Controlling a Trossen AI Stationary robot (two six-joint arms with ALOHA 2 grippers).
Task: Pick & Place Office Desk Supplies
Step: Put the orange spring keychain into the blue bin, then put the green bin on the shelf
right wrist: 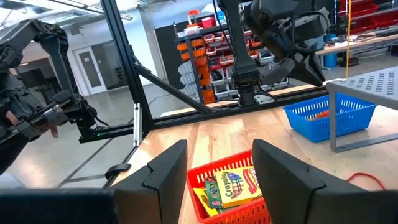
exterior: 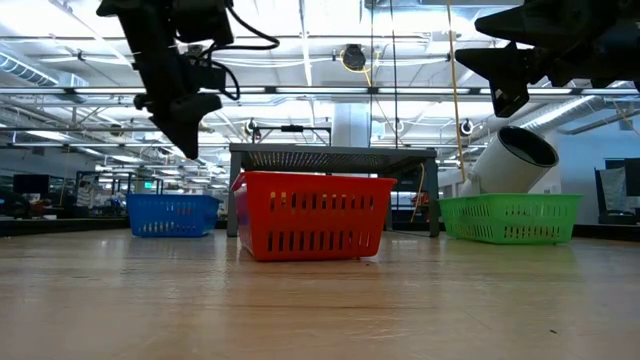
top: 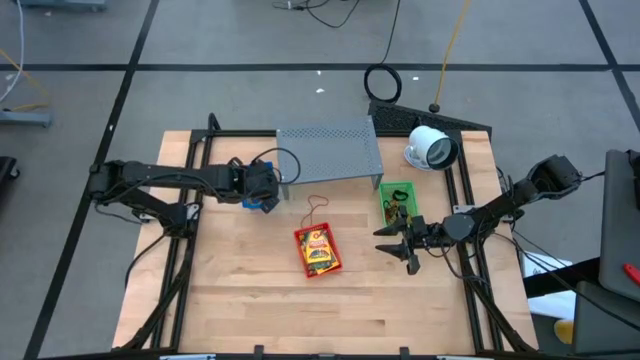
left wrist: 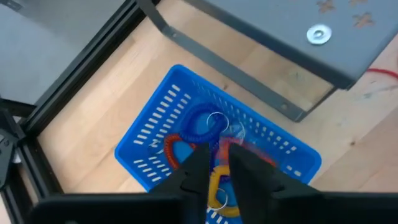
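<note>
Left gripper [left wrist: 216,167] hovered over blue slotted plastic basket [left wrist: 163,118], fingers slightly parted, apparently empty; right gripper [right wrist: 219,163] open over tabletop beside red basket [right wrist: 231,186]; risk: released band snagging on finger, missing basket.

A big industrial robotics lab, this one. Beyond the wooden tabletop [exterior: 320,300] the low view shows an open hall under strip lights and ceiling trusses [exterior: 300,60]. At twelve o'clock in the right wrist view stand storage racks of orange bins [right wrist: 205,46]; at nine o'clock another dark robot arm [right wrist: 37,93] on polished concrete floor [top: 250,40].
</note>
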